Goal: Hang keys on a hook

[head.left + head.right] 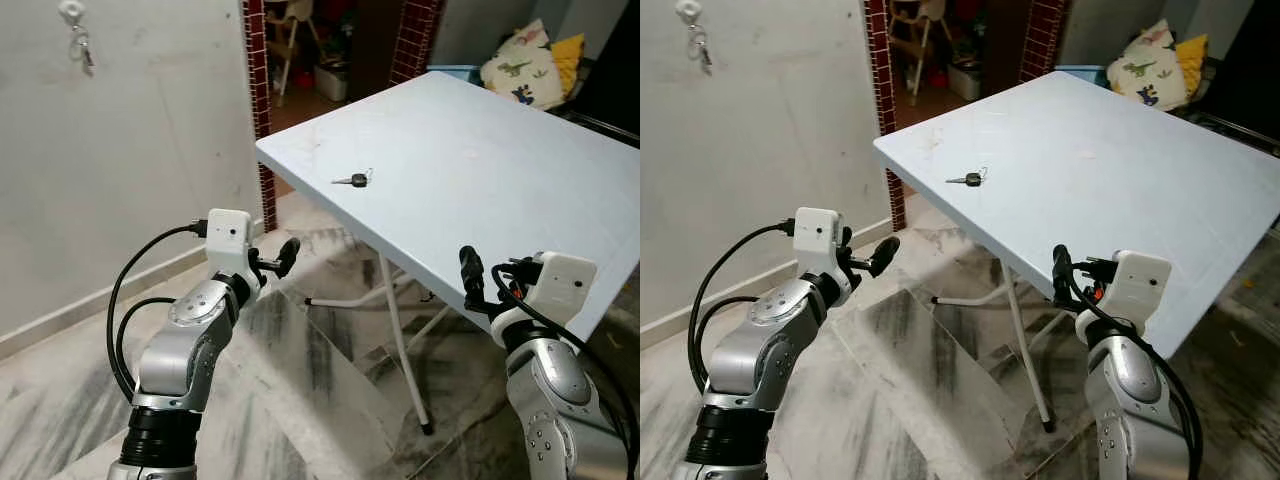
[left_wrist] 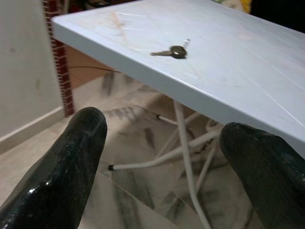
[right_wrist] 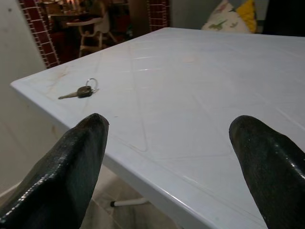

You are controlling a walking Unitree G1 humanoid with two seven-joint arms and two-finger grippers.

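So the key (image 1: 352,180) is just lying flat on the pale blue counter (image 1: 480,170), near its left corner, a bit above the middle of the frame. The hook (image 1: 72,12) is way up in the upper left on the white wall (image 1: 150,150), with something already dangling off it. Left gripper (image 1: 286,254) hangs left of centre, below the counter edge, fingers spread apart. Right gripper (image 1: 468,268) sits at the lower right by the counter's near edge, spread wide too, holding nothing.
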